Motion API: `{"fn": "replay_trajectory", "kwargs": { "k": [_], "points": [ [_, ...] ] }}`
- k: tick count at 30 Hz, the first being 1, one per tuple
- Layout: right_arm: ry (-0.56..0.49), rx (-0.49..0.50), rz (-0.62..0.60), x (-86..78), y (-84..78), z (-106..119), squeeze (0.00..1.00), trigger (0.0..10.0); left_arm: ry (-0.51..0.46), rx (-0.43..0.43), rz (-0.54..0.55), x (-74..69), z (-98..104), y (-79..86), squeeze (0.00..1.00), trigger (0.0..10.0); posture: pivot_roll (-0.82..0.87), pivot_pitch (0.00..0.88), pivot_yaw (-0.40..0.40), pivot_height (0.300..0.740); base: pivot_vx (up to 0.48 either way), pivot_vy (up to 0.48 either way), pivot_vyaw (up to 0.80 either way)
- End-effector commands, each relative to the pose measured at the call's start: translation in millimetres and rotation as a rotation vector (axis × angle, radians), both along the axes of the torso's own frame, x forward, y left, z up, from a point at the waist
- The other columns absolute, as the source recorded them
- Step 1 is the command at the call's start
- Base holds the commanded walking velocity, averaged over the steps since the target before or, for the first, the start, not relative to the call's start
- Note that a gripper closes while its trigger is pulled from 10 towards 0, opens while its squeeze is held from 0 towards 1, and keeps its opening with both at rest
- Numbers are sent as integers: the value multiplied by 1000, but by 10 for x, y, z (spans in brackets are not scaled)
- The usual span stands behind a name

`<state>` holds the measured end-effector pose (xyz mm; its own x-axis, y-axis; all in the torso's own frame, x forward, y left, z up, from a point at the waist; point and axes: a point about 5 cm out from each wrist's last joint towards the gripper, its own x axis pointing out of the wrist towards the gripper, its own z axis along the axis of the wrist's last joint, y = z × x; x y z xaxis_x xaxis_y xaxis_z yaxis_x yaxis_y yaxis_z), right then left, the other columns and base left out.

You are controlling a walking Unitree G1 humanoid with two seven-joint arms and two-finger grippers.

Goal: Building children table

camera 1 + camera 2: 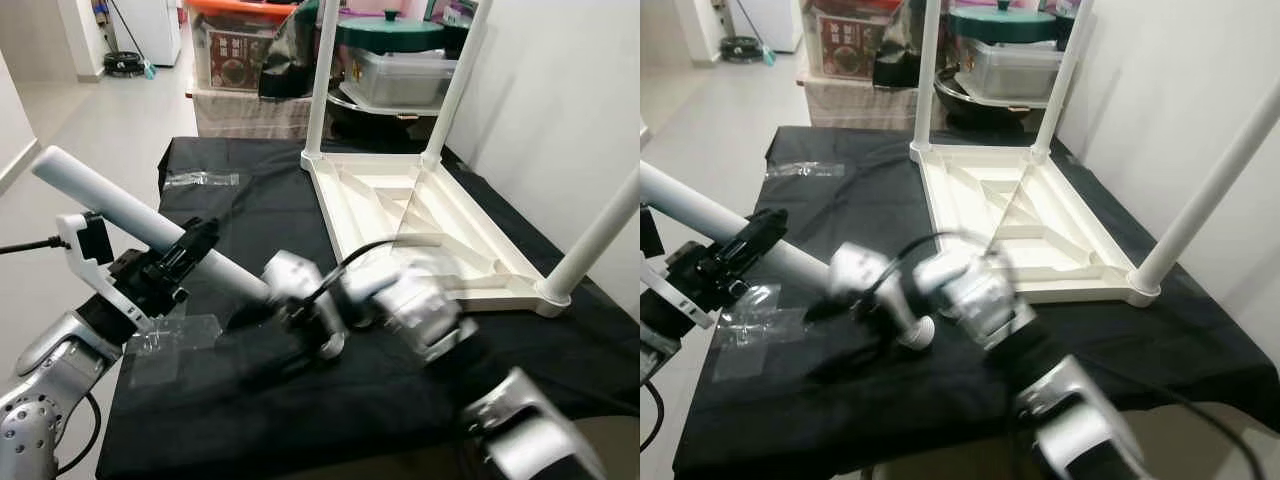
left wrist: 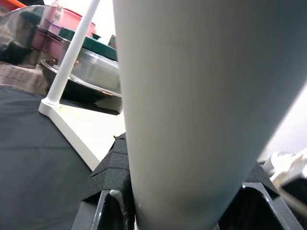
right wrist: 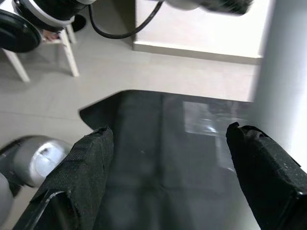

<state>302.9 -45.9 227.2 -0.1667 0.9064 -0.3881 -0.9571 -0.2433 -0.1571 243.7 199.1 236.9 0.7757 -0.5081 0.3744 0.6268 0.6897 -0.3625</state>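
Note:
A white children's table (image 1: 400,205) lies upside down on the black cloth (image 1: 250,210), with three white legs standing up from its corners. My left gripper (image 1: 185,255) is shut on a loose white table leg (image 1: 110,205) and holds it slanted above the cloth's near left part. In the left wrist view the leg (image 2: 192,105) sits between the foam pads (image 2: 112,177). My right gripper (image 1: 250,312) is blurred beside the leg's lower end. In the right wrist view its fingers (image 3: 91,163) stand wide open, with the leg (image 3: 288,72) at one side and nothing between them.
Clear plastic tape pieces lie on the cloth (image 1: 200,180) (image 1: 170,345). Storage boxes (image 1: 240,50) and a lidded pot (image 1: 395,35) stand behind the table. A white wall (image 1: 560,100) runs along the right. Open floor (image 1: 90,120) lies to the left.

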Motion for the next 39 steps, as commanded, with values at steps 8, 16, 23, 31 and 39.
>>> {"fn": "replay_trajectory", "kwargs": {
  "k": [8,16,23,31,39],
  "points": [
    [-45,-33,-78,100,-310,-28,0,10000,30,3,-52,-9,-68,-97,0,10000,65,0,-87,740,0,0,0],
    [-37,-32,-171,249,-89,-92,0,10000,22,7,-75,2,-39,-124,0,10000,75,0,-85,740,0,0,0],
    [-21,-38,-181,273,119,-145,0,10000,17,3,-83,-2,-36,-158,0,10000,86,0,-97,740,0,0,0],
    [29,-100,-149,208,182,-320,0,4706,18,3,-82,-6,-49,-153,0,10000,82,0,-98,740,0,0,0],
    [72,-94,-242,260,237,-395,0,0,20,2,-96,23,-58,-181,0,10000,73,0,-89,740,0,0,0]
  ]
}}
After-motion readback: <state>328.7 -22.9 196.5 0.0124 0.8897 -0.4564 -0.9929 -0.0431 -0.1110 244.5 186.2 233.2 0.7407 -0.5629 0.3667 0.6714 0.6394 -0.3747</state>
